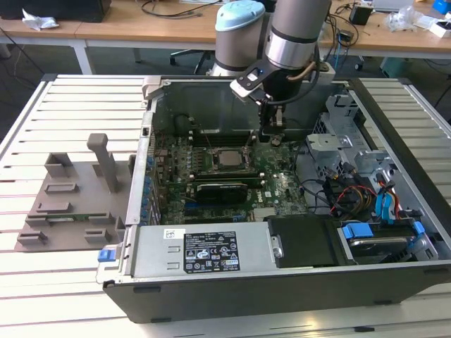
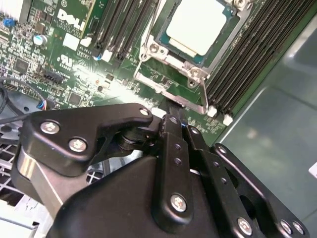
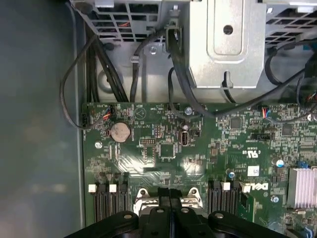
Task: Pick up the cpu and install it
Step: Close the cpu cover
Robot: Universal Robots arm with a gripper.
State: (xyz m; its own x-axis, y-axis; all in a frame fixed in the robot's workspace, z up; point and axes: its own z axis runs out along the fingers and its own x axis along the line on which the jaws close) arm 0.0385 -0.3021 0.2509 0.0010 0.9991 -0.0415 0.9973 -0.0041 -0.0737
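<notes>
The cpu (image 2: 200, 25) lies flat in the socket (image 2: 171, 74), silvery top up, with the metal frame around its edges; in the exterior view the cpu (image 1: 227, 158) sits mid-board inside the open computer case (image 1: 282, 282). Black memory slots (image 2: 247, 64) run along both sides of the socket.

The gripper (image 2: 172, 111) is outside the socket, near one corner of its frame and apart from the chip. I cannot tell whether the tips touch the frame. In the first wrist view the gripper (image 3: 170, 194) has its two fingers pressed together with only a thin seam between them and nothing between them. In the exterior view the gripper (image 1: 273, 135) hangs to the exterior view's right of the socket, low over the motherboard (image 3: 163, 148).

The arm (image 1: 299, 35) comes down almost vertically from beyond the socket's far side, wrist pointing straight down into the case. A long black expansion card (image 1: 222, 189) lies on the socket's near side.
</notes>
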